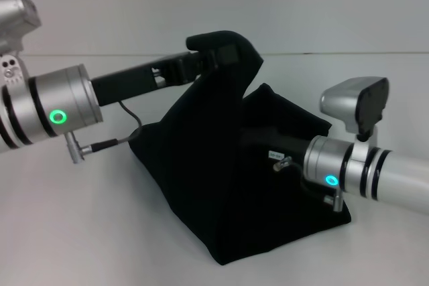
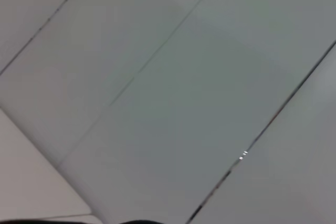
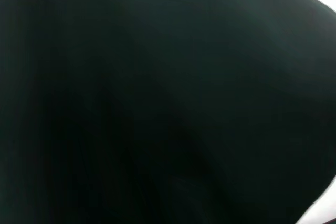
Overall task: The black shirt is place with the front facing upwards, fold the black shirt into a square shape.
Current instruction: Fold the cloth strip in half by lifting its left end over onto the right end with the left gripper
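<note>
The black shirt [image 1: 221, 165] sat mid-table [image 1: 80, 232], pulled up into a tent shape. Its peak was lifted high at the far side and the cloth sloped down to a wide base lying on the table nearer the camera. The long axis ran from the raised peak down toward the near right corner, roughly far-left to near-right in the head view. The bottom edge rested flat on the table, with a corner pointing at the near side.

No lettering or neck label was visible on the shirt, only plain black cloth. A small white tag with unreadable print showed on the right arm's hardware near the cloth.

The left gripper [image 1: 224, 50] reached in from the left, raised, at the peak of the shirt. Cloth was draped over its tip, and the fingers were closed. The right gripper [image 1: 278, 159] came in from the right, low, buried in the shirt's right side; its fingers were hidden, state not tellable.

The left wrist view showed only pale surface with thin dark seam lines, no shirt. The right wrist view was almost fully filled by black shirt [image 3: 157, 103] cloth, with slivers of pale table at two corners.
</note>
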You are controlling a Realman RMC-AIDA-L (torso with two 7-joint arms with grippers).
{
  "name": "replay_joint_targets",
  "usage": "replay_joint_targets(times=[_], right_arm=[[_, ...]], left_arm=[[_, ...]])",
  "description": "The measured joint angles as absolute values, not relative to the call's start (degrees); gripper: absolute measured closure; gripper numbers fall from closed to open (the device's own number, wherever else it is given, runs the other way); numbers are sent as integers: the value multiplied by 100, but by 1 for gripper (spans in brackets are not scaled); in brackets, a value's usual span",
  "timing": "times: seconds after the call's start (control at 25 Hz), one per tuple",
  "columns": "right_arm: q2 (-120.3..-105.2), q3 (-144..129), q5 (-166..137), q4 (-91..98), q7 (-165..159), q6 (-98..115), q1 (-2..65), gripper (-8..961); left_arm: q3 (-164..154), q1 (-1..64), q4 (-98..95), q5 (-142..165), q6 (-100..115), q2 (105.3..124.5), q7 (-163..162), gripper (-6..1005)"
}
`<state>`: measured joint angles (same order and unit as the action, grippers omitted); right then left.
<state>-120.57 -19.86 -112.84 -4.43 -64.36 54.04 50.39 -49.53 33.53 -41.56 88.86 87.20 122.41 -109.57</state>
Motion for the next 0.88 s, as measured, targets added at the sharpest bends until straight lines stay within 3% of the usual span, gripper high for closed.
replay_joint_targets(times=[0.32, 0.88], right_arm=[[-12044, -1803, -11236, 0, -6449, 5345, 5003, 928], [-12023, -1638, -11164, 257, -6613, 5727, 5094, 922]], left_arm=[[-5106, 3337, -4111, 8865, 8887, 12382, -10869, 996], [-5382, 3625, -2969, 8814, 9077, 12441, -10225, 995]])
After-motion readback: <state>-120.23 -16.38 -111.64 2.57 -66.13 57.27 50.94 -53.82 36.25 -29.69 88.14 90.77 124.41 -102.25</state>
